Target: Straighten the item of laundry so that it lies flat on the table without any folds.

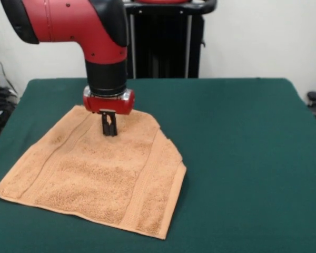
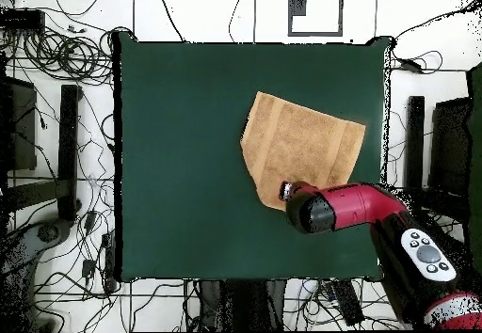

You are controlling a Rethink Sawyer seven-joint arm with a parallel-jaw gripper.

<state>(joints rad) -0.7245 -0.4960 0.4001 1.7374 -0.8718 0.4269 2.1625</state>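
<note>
The item of laundry [image 1: 100,174] [image 2: 301,141], a peach terry towel with woven bands, lies spread on the left part of the green table [image 1: 242,137] [image 2: 188,160] in the front view. Its far right corner is missing there. That side runs as a slanted edge, as if the corner is folded under. My gripper [image 1: 109,130] points straight down near the towel's far edge. Its fingers are close together, with the tips in the cloth. In the overhead view the red arm [image 2: 344,207] covers the gripper and the towel's near edge.
The table's right half in the front view is bare green felt. A black stand [image 1: 163,39] rises behind the far edge. Cables and dark equipment [image 2: 56,160] lie on the floor around the table in the overhead view.
</note>
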